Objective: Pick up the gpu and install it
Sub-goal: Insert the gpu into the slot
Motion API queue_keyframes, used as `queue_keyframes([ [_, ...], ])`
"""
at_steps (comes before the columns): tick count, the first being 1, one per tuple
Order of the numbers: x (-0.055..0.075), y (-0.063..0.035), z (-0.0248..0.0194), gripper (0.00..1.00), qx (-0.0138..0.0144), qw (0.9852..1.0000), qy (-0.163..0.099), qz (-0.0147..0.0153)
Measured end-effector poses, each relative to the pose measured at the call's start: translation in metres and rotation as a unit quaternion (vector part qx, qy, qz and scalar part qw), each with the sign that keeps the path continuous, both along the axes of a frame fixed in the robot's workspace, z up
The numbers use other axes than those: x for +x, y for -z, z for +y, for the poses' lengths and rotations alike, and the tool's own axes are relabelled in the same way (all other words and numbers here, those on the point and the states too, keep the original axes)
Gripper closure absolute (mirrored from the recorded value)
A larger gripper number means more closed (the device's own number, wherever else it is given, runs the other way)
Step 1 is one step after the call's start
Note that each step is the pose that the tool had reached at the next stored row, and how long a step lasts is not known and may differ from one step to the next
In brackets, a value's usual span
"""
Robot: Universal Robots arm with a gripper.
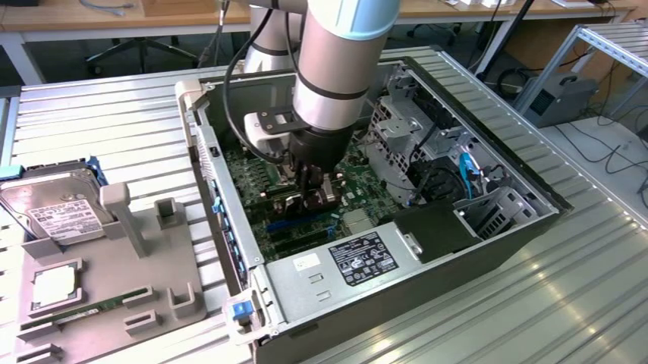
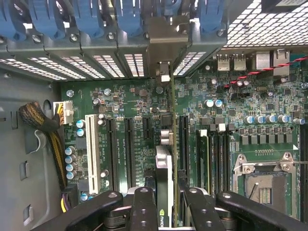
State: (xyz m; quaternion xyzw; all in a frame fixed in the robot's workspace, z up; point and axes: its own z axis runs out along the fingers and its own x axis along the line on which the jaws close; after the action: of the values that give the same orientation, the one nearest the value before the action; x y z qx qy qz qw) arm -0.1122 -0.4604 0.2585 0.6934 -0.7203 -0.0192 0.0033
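- Pinching the gpu between the two black fingers of the gripper, jaws drawn in against either face of the card rather than spread free of it.
- Holding the card on edge, upright over the motherboard, in among the long black slots and well apart from the processor socket.
- Meeting the rear wall of the case with the silver end bracket, in the bay between the blue latches.
- From the exterior view: reaching straight down into the open case, which lies on its side, with the power supply just beside the working spot.
- Off to the exterior view's left, close beside the case: a hard drive and a memory stick resting on a grey tray, neither touched by the tool.
- Done, judging by how things lie: picking up the card, carrying it into the case, and lining it up with a slot and a rear bay.
- Impossible to tell whether the lower edge is fully pressed home, since the fingers and the card's own body hide the contact line.
- Not yet done: letting go of the card. Judged late in the task, with only the seating in doubt.
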Motion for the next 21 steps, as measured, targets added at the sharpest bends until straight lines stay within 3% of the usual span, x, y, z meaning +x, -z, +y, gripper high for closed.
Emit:
queue_keyframes([
  [6, 0.0000, 0.0005, 0.0000, 0.73, 0.0003, 1.0000, 0.000, 0.0001],
  [10, 0.0000, 0.0005, 0.0001, 0.73, 0.0027, 1.0000, 0.000, 0.0000],
  [13, 0.0000, 0.0005, 0.0000, 0.73, 0.0027, 1.0000, 0.000, 0.0001],
  [17, 0.0011, 0.0005, 0.0000, 0.73, 0.0027, 1.0000, 0.000, 0.0025],
  [21, 0.0004, 0.0006, 0.0000, 0.73, 0.0027, 1.0000, 0.000, 0.0025],
])
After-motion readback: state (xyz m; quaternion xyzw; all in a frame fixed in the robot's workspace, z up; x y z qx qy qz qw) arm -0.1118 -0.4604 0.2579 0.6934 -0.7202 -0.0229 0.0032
